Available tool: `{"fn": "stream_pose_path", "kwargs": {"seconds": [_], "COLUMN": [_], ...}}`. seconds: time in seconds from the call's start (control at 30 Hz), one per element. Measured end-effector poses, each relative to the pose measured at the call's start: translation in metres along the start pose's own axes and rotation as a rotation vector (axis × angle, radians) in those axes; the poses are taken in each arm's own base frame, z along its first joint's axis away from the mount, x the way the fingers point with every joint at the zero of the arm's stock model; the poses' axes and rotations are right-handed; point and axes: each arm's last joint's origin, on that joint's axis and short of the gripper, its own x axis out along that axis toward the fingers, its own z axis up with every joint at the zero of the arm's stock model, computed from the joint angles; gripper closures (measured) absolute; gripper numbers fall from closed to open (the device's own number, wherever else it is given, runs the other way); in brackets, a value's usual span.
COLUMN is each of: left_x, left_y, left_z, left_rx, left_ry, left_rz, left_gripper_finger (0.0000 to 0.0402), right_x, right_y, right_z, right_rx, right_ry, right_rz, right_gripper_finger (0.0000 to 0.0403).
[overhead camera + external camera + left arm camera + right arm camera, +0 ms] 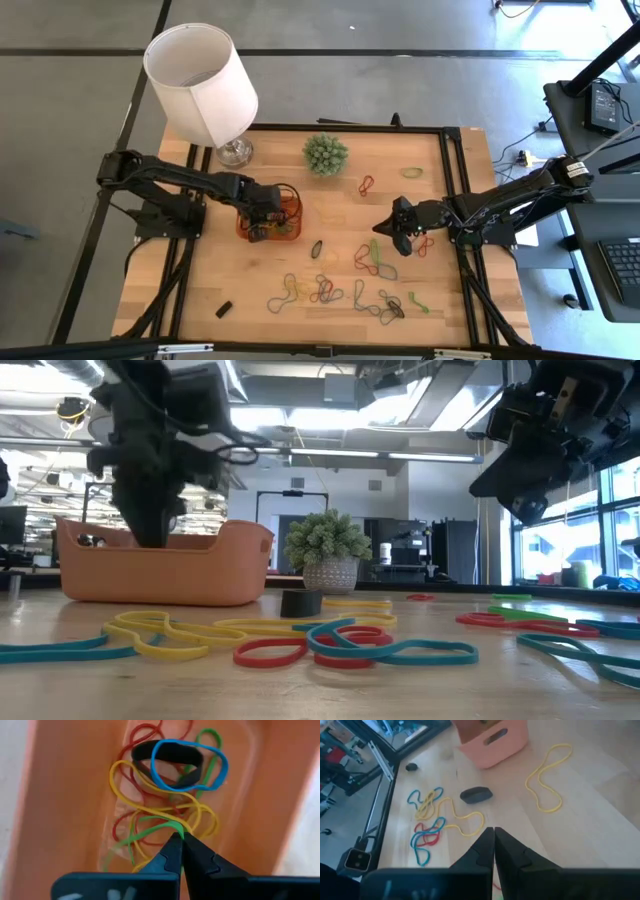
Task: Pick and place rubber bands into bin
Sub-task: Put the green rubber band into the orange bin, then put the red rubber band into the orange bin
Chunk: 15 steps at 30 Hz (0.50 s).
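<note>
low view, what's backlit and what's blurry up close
Low view: both grippers, left gripper over the bin and right gripper, are dark silhouettes against bright windows and ceiling lights; the nearest rubber bands look soft.

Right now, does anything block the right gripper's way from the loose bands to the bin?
Nothing visible does. Bare tabletop, yellow bands and one black band lie between the right gripper and the orange bin, where the left gripper sits.

Bright, even overhead light; wrist views soft, low view's foreground blurred.
</note>
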Motion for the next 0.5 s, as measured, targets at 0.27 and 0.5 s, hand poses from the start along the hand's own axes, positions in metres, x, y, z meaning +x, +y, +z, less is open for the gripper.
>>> {"fn": "stream_pose_path", "kwargs": {"seconds": [0.27,0.5], "left_x": [0.0041,0.0041], "left_y": [0.005,0.0046], "left_z": [-0.0023,-0.0025], "left_rx": [0.059,0.065], "left_ry": [-0.006,-0.002], "left_rz": [0.029,0.016], "left_gripper_finger": [0.0374,0.0312], "right_x": [-0.0005,-0.0008], "right_y": [0.0035,0.0039], "right_z": [0.0087,0.011], "right_rx": [0.019,0.025], "right_ry": [-0.126,-0.163], "right_rz": [-0.012,-0.026], "right_gripper_finger": [0.0386,0.0386]}}
